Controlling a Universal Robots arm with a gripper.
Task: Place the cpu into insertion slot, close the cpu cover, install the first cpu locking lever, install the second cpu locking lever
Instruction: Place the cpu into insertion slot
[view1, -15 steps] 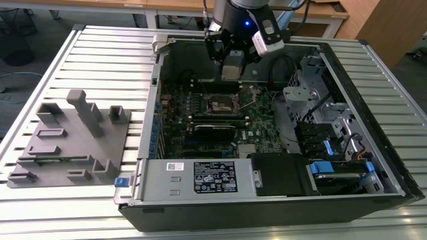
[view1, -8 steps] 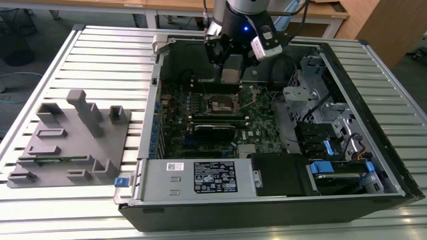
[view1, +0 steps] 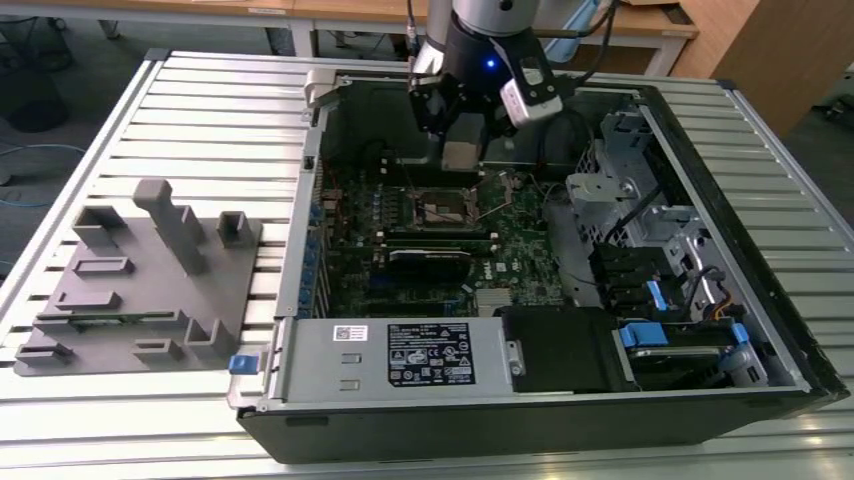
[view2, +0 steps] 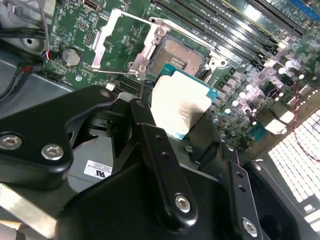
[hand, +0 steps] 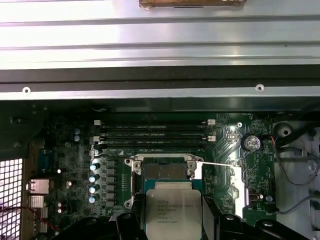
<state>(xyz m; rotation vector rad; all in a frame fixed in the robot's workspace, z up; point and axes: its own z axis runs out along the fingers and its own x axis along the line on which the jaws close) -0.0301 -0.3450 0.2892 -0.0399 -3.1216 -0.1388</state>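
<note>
I have the jaws clenched on the cpu (view2: 181, 105), poised above the bare socket (hand: 162, 171) for seating. The cpu cover (view2: 150, 46) lies flipped back, clearing its way.

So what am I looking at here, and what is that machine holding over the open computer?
The exterior view shows a robot arm reaching into an open computer case lying on a slatted metal table; a grey plastic fixture sits beside it. Both wrist views come from cameras riding on the arm, looking at the green motherboard. The gripper is shut on the cpu, a small silver chip, held near the empty socket. The cpu cover is swung open.
</note>
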